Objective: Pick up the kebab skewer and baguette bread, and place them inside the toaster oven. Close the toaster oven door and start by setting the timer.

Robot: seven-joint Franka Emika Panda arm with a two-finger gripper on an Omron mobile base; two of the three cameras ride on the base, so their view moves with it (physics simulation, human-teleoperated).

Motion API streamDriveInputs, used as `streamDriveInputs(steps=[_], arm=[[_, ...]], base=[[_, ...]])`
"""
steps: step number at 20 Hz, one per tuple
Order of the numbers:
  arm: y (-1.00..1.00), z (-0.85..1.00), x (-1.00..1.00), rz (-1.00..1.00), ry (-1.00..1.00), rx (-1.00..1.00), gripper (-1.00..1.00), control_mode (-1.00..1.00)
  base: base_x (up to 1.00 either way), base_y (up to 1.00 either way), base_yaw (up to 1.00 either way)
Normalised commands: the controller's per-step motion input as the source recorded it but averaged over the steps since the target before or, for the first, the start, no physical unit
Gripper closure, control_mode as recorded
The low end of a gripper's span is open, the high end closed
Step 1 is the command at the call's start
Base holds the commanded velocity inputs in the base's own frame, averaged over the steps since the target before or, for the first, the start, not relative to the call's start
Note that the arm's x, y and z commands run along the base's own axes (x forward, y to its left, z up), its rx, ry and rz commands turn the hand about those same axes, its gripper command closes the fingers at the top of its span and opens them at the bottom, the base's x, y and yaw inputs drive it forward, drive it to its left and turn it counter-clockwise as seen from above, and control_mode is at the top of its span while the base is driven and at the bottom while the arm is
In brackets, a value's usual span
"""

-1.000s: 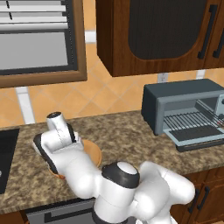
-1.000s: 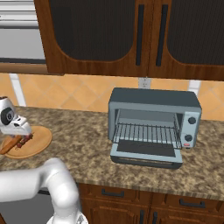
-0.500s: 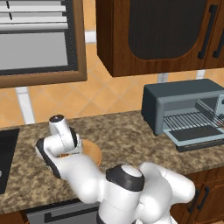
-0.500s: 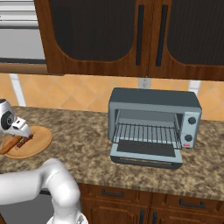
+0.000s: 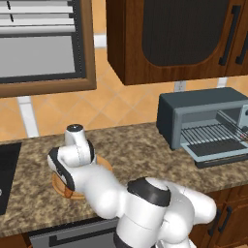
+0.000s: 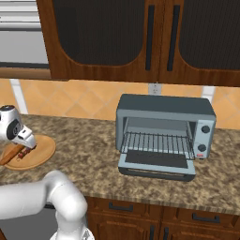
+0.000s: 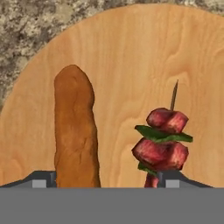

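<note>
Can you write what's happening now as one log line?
gripper: open over wooden board | baguette bread, kebab skewer: on board | toaster oven door: open

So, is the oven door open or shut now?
Open. The door lies folded down flat in front of the oven, and the wire rack inside is in plain sight.

Baguette bread (image 7: pixel 75 131) and kebab skewer (image 7: pixel 162 142) lie side by side, apart. Toaster oven (image 6: pixel 165 132) sits with toaster oven door (image 6: pixel 156 165) dropped open.

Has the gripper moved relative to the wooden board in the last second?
Yes. In the right base view the gripper has shifted slightly right over the round wooden board, toward the toaster oven; its jaws are open.
</note>
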Motion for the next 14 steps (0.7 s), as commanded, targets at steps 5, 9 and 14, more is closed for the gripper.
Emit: streamDriveInputs(steps=[5,9,14], arm=[[-0.12,-0.1,-0.06,0.0,0.0,0.0,-1.0,-1.0],[-0.53,0.0,-0.23,0.0,0.0,0.0,-1.0,-1.0],[-0.4,-0.02,-0.16,0.0,0.0,0.0,-1.0,-1.0]], base=[[0.0,0.0,0.0],[0.0,0.0,0.0],[0.0,0.0,0.0]])
